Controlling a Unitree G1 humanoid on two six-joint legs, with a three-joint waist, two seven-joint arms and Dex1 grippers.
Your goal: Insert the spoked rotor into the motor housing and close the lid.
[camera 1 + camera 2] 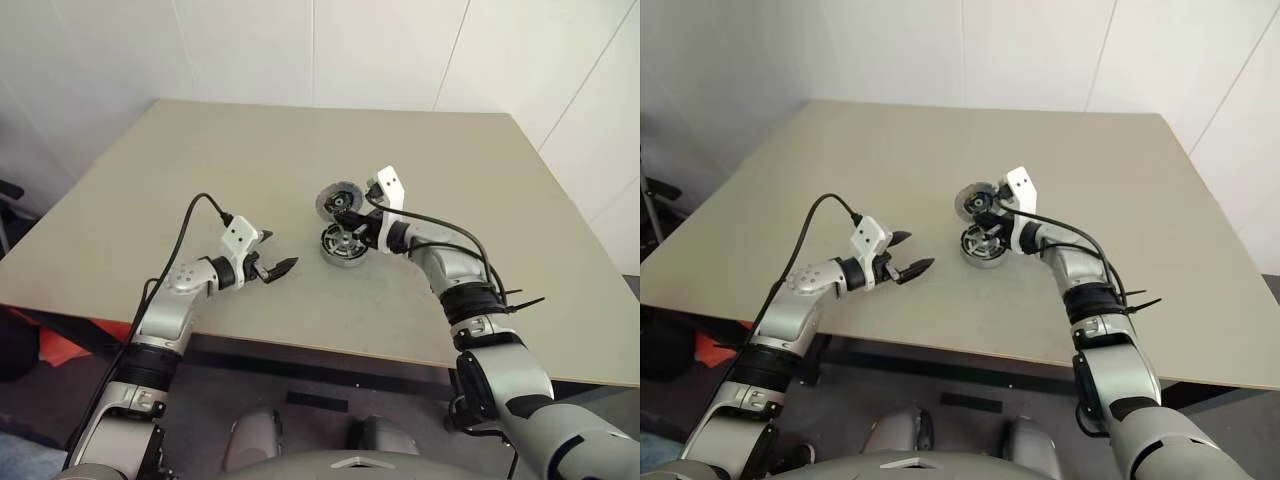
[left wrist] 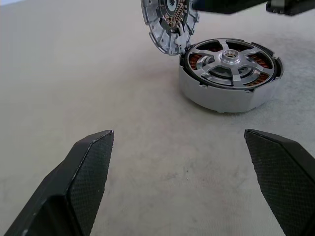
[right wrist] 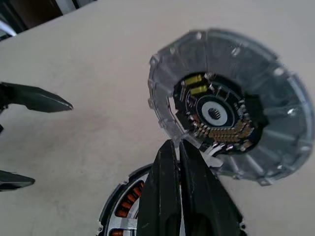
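The right hand (image 3: 178, 162) grips the lid (image 3: 231, 125) above the motor housing (image 2: 229, 73) (spoked rotor (image 2: 227, 60) seated); left hand (image 2: 189, 177) released.

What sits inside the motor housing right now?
The spoked rotor lies in the motor housing, with copper windings showing between its spokes. The housing floor beneath is covered. The lid is lifted above its rim, pinched by the right claw.

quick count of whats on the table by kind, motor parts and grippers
motor housing with the spoked rotor seated in it: 1
round lid with a circuit board, pinched in the right gripper: 1
grippers, counting the open left gripper: 2
total: 4
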